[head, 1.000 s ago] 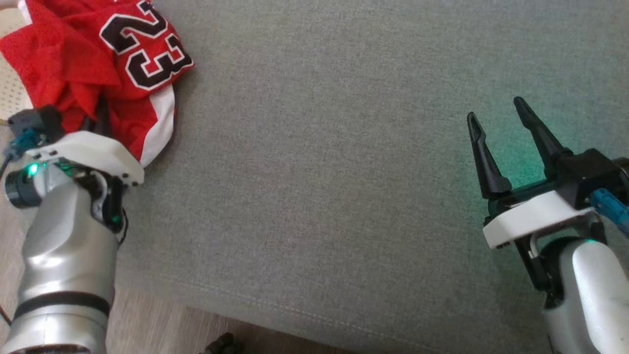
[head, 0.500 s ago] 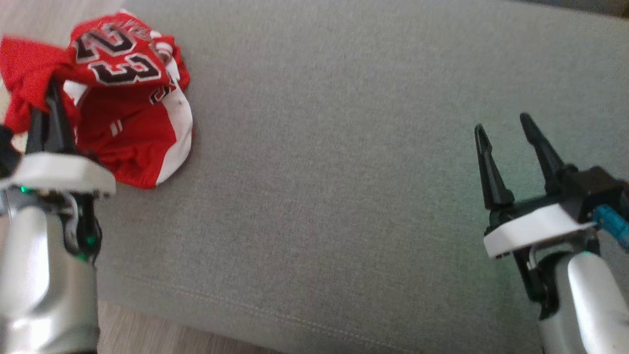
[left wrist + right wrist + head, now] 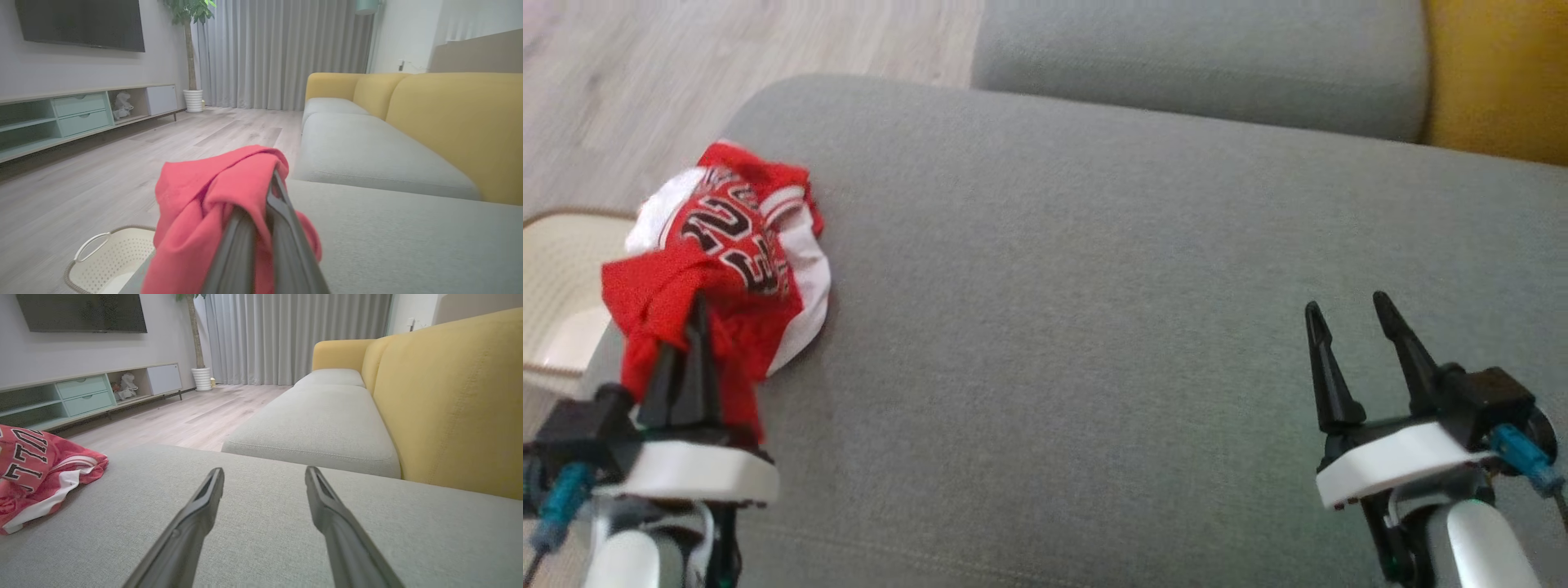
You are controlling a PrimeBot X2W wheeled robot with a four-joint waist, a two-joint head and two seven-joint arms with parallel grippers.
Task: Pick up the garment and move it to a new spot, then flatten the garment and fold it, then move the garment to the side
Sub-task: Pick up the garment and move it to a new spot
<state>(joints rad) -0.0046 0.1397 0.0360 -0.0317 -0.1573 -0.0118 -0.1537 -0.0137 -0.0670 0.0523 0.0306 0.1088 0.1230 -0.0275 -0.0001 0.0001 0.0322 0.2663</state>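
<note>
Far left: cream perforated basket sat on the floor against the sofa end. Left gripper had its fingers pinched tight on a bunched fold of the garment, a red mesh jersey with white trim and black numerals. It lay crumpled on the left end of the seat cushion, raised at the pinch. My read: gripped at a fold so the heap drags toward mid-seat. Cushion was grey woven fabric, flat, with room for spreading. Right gripper hovered low over the right side, fingers spread wide, holding nothing, likely on standby for flattening. Yellow backrest beyond.
</note>
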